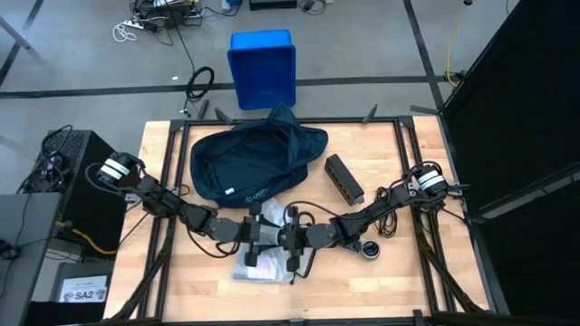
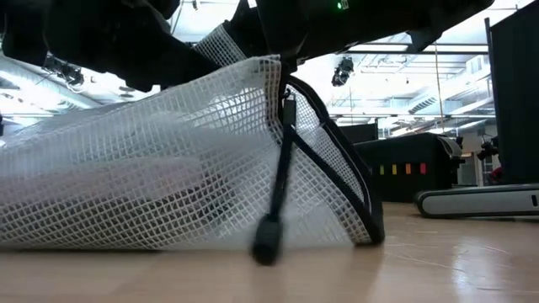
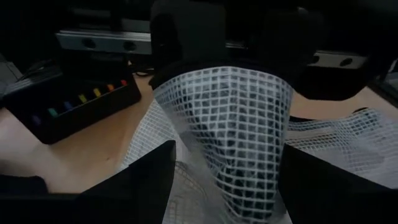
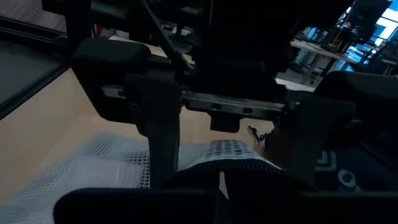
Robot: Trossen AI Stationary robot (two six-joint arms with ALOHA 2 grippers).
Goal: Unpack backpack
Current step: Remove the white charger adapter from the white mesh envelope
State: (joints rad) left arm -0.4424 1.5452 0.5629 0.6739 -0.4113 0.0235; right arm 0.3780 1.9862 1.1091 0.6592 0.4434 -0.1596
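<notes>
A white mesh pouch [image 1: 261, 264] with a black rim lies near the table's near edge; one end of it is raised into a cone [image 2: 210, 109]. Its black zip cord [image 2: 269, 236] hangs down to the table. My left gripper [image 1: 256, 234] and right gripper [image 1: 292, 239] face each other over that raised end. The left fingers stand on either side of the cone [image 3: 230, 137]. The right gripper [image 3: 221, 43] is shut at the pouch's black rim [image 3: 217, 65]. The navy backpack [image 1: 254, 158] lies flat beyond them, toward the far edge, touched by neither. My left gripper is closing on the raised end of the mesh pouch [image 3: 230, 162], not yet gripping it, with its two wide-set fingers [image 3: 155, 180], coming level from the table's left. That end stands up as a cone while the rest of the pouch [image 2: 101, 194] lies on the table. My right gripper stands with its fingers [image 3: 165, 37] closed at the black rim; I cannot tell whether they touch it.
A black box with coloured dots [image 1: 344, 178] lies right of the backpack. A small round dark object [image 1: 370, 251] sits under the right arm. The bright blue bin [image 1: 263, 68] stands on the floor past the far edge. Bare wood shows at the table's near corners.
</notes>
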